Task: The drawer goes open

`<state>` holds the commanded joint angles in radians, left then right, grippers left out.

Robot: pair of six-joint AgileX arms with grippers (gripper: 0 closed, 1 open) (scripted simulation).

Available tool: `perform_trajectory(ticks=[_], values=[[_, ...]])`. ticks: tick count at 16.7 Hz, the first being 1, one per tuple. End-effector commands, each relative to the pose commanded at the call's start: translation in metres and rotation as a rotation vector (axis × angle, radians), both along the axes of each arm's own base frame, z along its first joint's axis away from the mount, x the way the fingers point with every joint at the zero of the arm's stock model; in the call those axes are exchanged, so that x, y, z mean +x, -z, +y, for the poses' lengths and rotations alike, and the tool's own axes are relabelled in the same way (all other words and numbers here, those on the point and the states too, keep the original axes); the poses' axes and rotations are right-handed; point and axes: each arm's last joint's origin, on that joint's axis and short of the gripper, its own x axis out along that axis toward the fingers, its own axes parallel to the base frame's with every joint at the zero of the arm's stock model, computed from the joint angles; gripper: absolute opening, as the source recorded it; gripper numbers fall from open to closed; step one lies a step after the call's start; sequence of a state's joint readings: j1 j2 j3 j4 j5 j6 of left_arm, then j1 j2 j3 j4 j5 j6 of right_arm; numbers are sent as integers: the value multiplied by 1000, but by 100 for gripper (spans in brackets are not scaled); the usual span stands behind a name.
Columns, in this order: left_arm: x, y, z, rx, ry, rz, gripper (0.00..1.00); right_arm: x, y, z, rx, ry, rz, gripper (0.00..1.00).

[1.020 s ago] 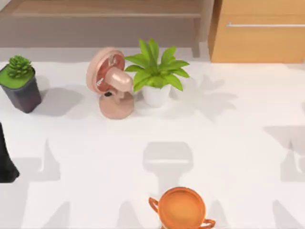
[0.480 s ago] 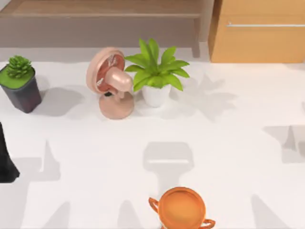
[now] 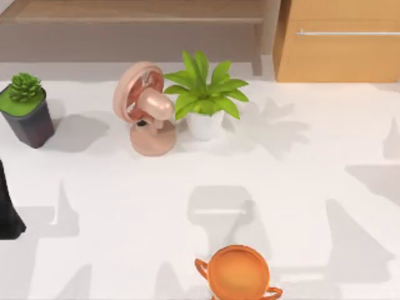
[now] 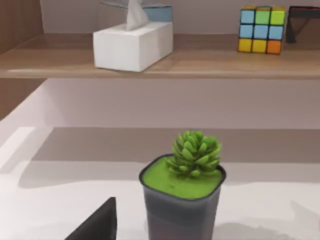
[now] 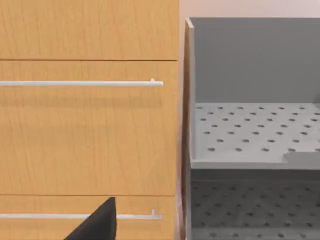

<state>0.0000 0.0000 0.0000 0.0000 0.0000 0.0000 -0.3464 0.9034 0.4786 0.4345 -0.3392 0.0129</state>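
The drawer (image 3: 340, 44) stands at the table's back right, a light orange-brown wooden front with a thin silver bar handle (image 3: 347, 32), and it is closed flush. The right wrist view faces this drawer front (image 5: 90, 135) and its handle (image 5: 80, 83) from a short distance. A second handle (image 5: 80, 216) runs lower down. A black part of my right gripper (image 5: 97, 224) shows at the edge of that view, apart from the wood. My left arm (image 3: 7, 209) is parked at the table's left edge, and its gripper (image 4: 95, 226) looks at a potted succulent.
A pink desk fan (image 3: 147, 109), a leafy plant in a white pot (image 3: 205, 100) and a succulent in a dark pot (image 3: 26, 109) stand toward the back. An orange two-handled pot (image 3: 237, 273) sits at the front. Right of the drawer is a grey perforated rack (image 5: 250, 130). A tissue box (image 4: 132, 45) rests on the shelf.
The shadows on the right side of the table have shifted and grown. Nothing on the table has moved, and the drawer stays closed.
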Motion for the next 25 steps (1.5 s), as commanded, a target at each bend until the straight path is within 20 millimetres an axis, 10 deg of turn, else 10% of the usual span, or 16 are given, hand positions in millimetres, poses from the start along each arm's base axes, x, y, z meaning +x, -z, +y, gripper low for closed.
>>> perform_trajectory(ticks=[14,25], values=[[0,0,0,0,0,0,100,43,-1,-25,-65,-2,3,100],[0,0,0,0,0,0,100,178,82,43,-994,6,-9,100]])
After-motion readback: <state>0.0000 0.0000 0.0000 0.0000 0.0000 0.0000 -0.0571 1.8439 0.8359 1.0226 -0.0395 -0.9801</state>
